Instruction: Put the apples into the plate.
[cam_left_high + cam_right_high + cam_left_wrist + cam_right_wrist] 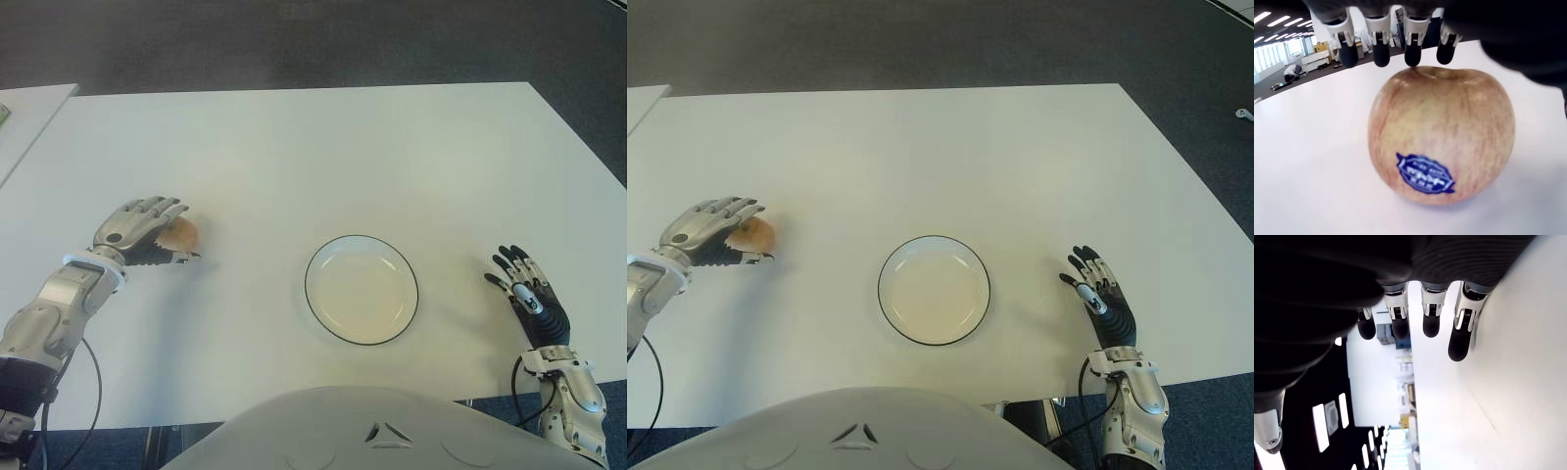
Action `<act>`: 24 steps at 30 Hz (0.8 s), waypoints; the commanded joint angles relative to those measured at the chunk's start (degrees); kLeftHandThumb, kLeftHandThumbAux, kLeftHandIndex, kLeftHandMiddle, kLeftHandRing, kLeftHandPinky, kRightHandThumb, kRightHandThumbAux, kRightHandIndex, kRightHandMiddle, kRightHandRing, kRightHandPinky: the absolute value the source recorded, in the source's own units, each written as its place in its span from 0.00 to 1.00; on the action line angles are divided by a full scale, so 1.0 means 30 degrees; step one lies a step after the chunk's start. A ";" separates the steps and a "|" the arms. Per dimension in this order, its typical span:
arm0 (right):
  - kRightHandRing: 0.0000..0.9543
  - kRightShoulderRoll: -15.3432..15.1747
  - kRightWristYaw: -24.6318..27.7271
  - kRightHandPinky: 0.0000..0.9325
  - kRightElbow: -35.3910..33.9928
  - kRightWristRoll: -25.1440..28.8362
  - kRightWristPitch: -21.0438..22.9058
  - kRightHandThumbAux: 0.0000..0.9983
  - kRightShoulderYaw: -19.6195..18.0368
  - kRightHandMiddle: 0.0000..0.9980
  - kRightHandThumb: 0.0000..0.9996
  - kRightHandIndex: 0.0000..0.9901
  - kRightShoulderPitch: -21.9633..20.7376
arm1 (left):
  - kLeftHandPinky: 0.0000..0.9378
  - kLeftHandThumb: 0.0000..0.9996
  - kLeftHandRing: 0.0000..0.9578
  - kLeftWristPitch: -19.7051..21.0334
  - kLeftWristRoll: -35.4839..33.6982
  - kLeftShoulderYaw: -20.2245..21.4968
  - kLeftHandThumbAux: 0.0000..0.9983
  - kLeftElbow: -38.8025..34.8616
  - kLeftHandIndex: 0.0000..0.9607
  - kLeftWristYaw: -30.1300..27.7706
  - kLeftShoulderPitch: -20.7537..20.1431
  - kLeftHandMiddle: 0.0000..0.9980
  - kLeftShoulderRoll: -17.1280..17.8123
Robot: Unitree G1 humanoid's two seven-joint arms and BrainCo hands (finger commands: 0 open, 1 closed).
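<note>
One yellow-red apple [183, 233] with a blue sticker sits on the white table [323, 157], at the left. My left hand [147, 230] is cupped over it, fingers arched above its top and thumb low beside it, not closed on it. In the left wrist view the fingertips [1381, 54] hover just past the apple [1442, 142], which rests on the table. The white plate [308, 294] with a dark rim lies in the middle near the front edge and has nothing in it. My right hand [524, 289] shows to the right of the plate, fingers spread, holding nothing.
A second white table's edge [29, 108] shows at the far left. Dark carpet lies beyond the table's far edge. Bare tabletop runs between the apple and the plate.
</note>
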 commanded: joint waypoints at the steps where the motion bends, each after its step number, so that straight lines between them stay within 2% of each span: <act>1: 0.03 0.0104 -0.0100 0.07 0.0755 -0.0307 0.0871 0.53 0.0136 0.04 0.16 0.01 0.0441 | 0.07 0.26 0.00 -0.0104 0.0346 -0.0452 0.26 0.0648 0.05 0.0480 -0.0152 0.00 -0.0299; 17: 0.04 -0.0108 0.0444 0.07 0.1235 0.0108 0.0765 0.52 -0.0183 0.04 0.16 0.02 0.0208 | 0.07 0.28 0.00 0.0066 0.0660 -0.1014 0.27 0.1614 0.04 0.1431 -0.0551 0.00 -0.0754; 24: 0.01 -0.0212 0.0831 0.04 0.0123 0.0336 0.0729 0.53 -0.0370 0.03 0.13 0.01 0.0845 | 0.07 0.28 0.00 0.0042 0.1004 -0.1469 0.27 0.2434 0.04 0.1909 -0.1053 0.00 -0.0789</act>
